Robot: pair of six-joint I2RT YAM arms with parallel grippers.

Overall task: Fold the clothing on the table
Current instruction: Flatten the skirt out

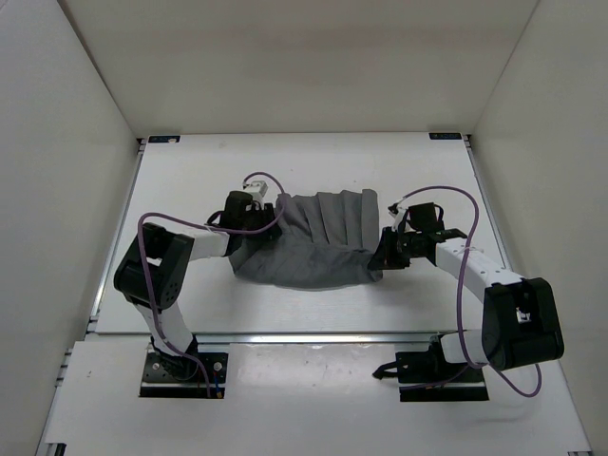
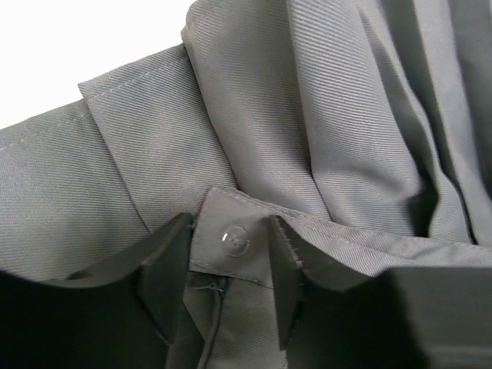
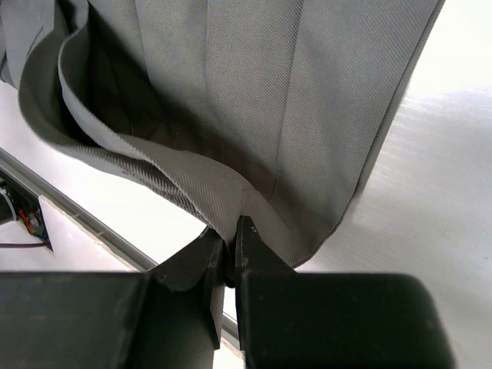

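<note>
The grey clothing lies creased and pleated in the middle of the white table. My left gripper is at its left end. In the left wrist view the left gripper stands open, with a clear button on a band of the clothing between its fingers. My right gripper is at the right front corner. There the right gripper is shut on a folded edge of the clothing, which hangs lifted off the tabletop.
A silver rail runs along the table's near edge, with both arm bases in front of it. Small black brackets mark the far corners. White walls close in the left, right and back sides.
</note>
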